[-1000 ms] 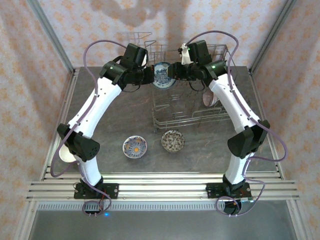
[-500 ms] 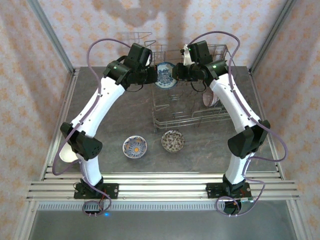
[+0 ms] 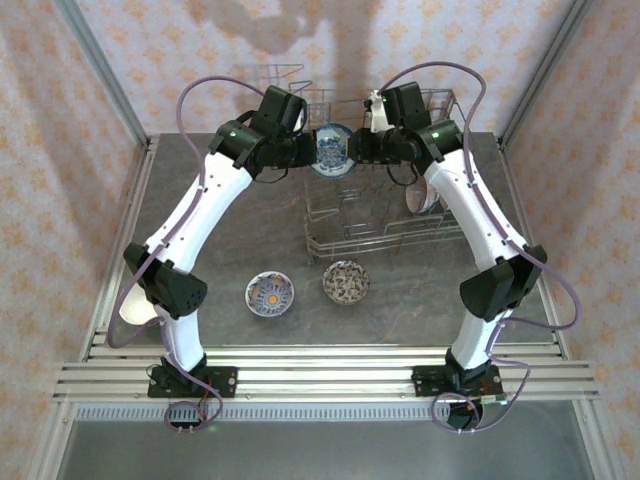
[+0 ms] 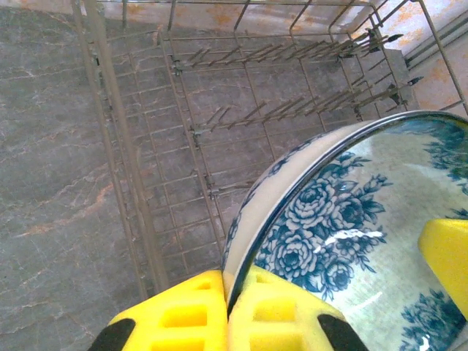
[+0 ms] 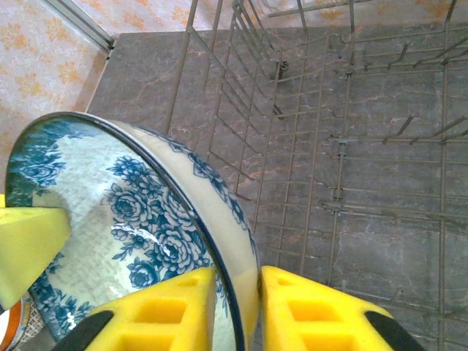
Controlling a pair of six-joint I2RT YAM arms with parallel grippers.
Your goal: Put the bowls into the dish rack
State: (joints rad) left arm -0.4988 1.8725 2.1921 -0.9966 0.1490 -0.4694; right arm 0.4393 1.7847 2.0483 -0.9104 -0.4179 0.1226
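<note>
Two hands, one bowl: the left hand (image 3: pixel 305 150) is clenched on the rim of the blue-and-white bowl (image 3: pixel 330 150). The left wrist view shows one of its yellow fingers (image 4: pixel 183 314) outside the rim and one inside. The bowl stands tilted on edge between the two hands, its rose-patterned inside facing the overhead camera. On the bowl's opposite rim, the right hand (image 3: pixel 357 148) is closing on the same bowl, with the rim between its own yellow fingers (image 5: pixel 307 307). Directly beneath both hands lie the tines and grey wire floor of the dish rack (image 3: pixel 385 235), and the bowl is held above its far left part. Well nearer the arm bases than either hand, an orange-centred bowl (image 3: pixel 269 294) and a brown speckled bowl (image 3: pixel 345 281) sit upright, close together, on the grey bench (image 3: pixel 230 230). Under the right forearm, a pinkish bowl (image 3: pixel 418 197) stands on edge inside the rack, partly hidden by the arm.
</note>
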